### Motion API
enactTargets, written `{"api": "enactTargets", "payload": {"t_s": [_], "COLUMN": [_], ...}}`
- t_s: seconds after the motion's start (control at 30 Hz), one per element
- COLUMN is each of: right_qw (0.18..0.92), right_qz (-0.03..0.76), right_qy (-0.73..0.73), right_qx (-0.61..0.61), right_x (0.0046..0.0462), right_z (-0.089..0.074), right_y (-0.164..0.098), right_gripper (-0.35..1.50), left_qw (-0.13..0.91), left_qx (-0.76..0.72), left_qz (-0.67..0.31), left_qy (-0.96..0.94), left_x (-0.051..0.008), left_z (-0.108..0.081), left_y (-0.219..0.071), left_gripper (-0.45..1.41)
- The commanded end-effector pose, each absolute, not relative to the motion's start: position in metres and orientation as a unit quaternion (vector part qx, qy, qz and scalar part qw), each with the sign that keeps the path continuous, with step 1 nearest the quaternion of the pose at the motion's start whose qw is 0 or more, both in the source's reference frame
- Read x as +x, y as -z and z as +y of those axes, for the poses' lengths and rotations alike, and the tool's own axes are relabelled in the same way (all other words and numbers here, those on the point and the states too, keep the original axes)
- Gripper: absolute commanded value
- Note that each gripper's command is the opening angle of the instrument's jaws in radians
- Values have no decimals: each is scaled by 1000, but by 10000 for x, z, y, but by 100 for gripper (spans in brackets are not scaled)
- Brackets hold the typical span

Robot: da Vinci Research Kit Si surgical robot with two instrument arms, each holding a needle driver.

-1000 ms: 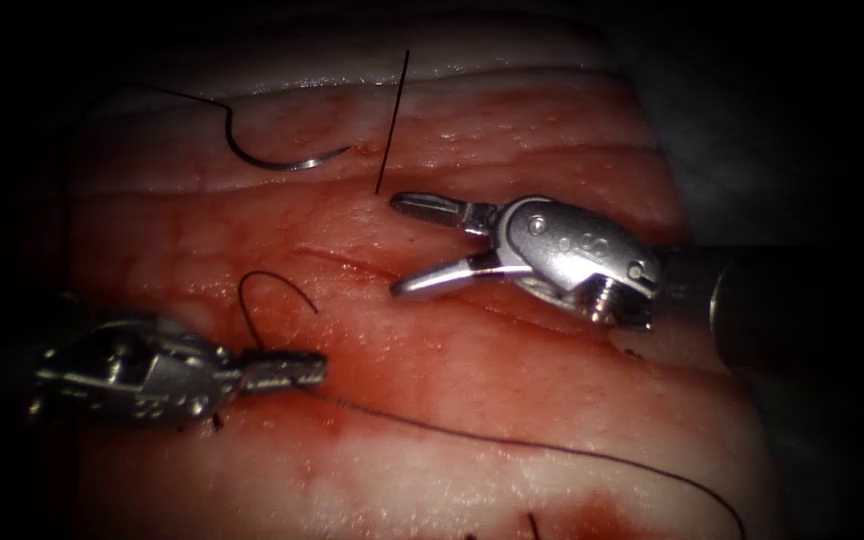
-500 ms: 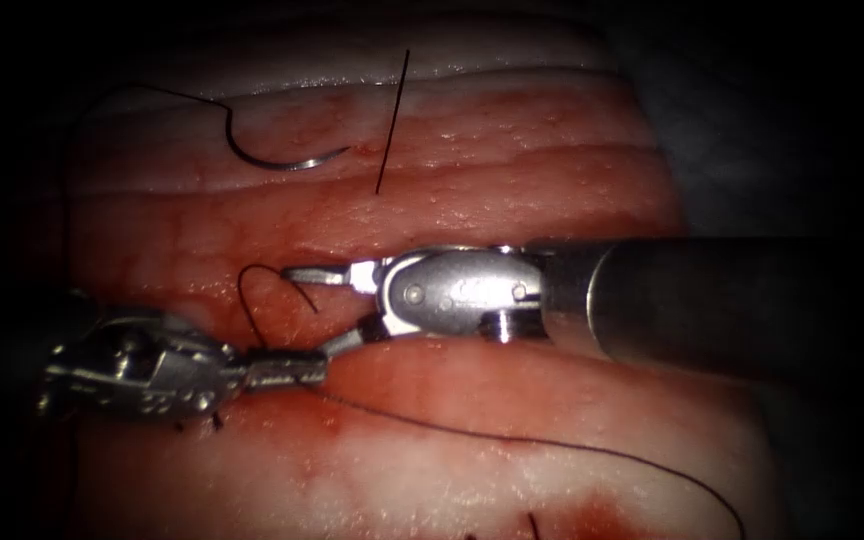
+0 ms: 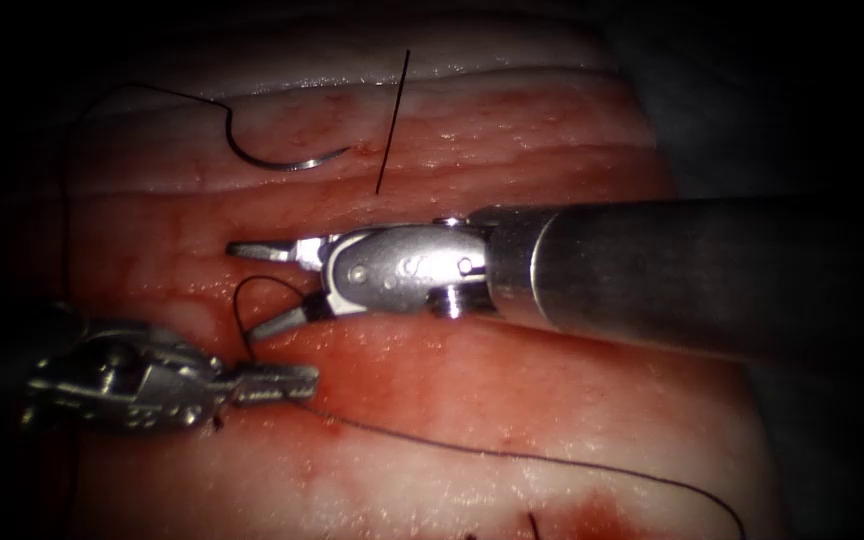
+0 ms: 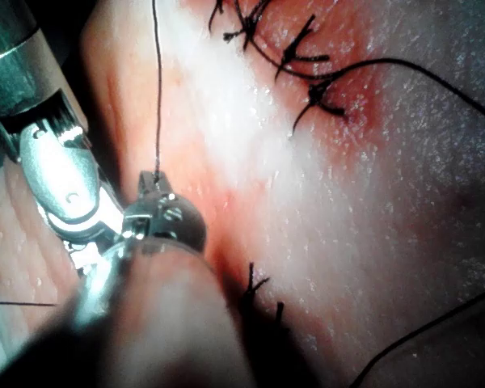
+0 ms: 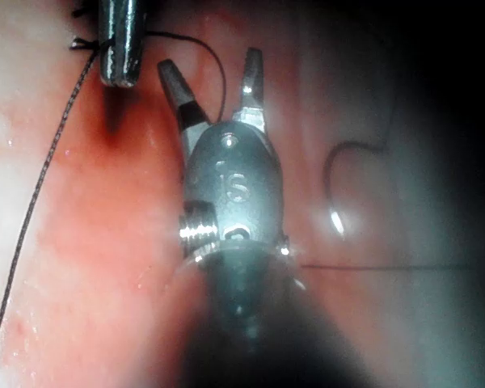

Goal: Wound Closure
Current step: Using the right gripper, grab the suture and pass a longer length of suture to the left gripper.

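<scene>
While the needle (image 3: 277,155) lies free on the tissue (image 3: 512,390), well above the cut (image 3: 382,335) and held by neither tool, the work in hand concerns the thread (image 3: 512,455) alone. Left claw (image 3: 287,382): pressed together, pinching the thread just below the cut; from this pinch a short loop of thread (image 3: 252,295) arches upward, and a long strand trails away to the right across the tissue. Right claw (image 3: 257,290): spread, holding nothing, its two jaws straddling the loop, one above it and one below, close to the left claw. Compared with one second ago, the right claw has travelled leftward along the cut from an open position near the straight cut end of thread (image 3: 392,120) to this loop. Judged step: reaching for the thread's short end, as in tying or trimming. The next move would call for closing accurately on the thin loop without catching tissue, while the left claw keeps its pinch steady.
</scene>
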State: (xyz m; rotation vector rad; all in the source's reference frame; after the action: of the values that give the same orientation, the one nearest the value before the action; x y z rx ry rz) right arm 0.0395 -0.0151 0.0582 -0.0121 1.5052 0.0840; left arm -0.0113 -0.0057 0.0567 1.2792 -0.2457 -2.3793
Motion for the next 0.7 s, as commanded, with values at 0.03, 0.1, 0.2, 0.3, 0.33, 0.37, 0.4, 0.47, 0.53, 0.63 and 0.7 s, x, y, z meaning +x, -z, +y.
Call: {"api": "enactTargets", "payload": {"t_s": [0.03, 0.1, 0.2, 0.3, 0.33, 0.37, 0.4, 0.47, 0.53, 0.63, 0.7], "right_qw": [725, 723, 722, 730, 733, 737, 740, 746, 750, 754, 758], "right_qz": [688, 690, 690, 677, 673, 667, 662, 651, 641, 624, 612], "right_qy": [-34, -36, -50, -89, -96, -105, -115, -138, -161, -201, -220], "right_qx": [-3, 3, 14, 34, 32, 28, 28, 29, 33, 41, 48], "right_x": [405, 406, 407, 401, 398, 394, 390, 381, 373, 363, 359], "right_z": [-149, -150, -148, -145, -143, -139, -136, -128, -119, -106, -97], "right_y": [-583, -582, -583, -586, -587, -589, -591, -597, -604, -616, -624], "right_gripper": [68, -15, -35, -35, -35, -35, -35, -35, -35, -35, -35], "left_qw": [213, 212, 213, 215, 212, 209, 205, 188, 175, 151, 141], "left_qx": [461, 461, 461, 461, 462, 463, 464, 471, 478, 486, 487], "left_qz": [-89, -89, -88, -89, -87, -85, -81, -89, -110, -148, -159], "left_qy": [857, 857, 857, 857, 857, 857, 858, 857, 854, 848, 847], "left_x": [-120, -120, -120, -121, -122, -124, -125, -131, -138, -153, -163], "left_z": [-55, -55, -55, -53, -52, -52, -51, -51, -50, -51, -53], "left_y": [-574, -574, -574, -574, -573, -573, -573, -572, -571, -569, -569], "left_gripper": [-45, -45, -45, 29, 47, 66, 73, 89, 103, 111, 111]}}
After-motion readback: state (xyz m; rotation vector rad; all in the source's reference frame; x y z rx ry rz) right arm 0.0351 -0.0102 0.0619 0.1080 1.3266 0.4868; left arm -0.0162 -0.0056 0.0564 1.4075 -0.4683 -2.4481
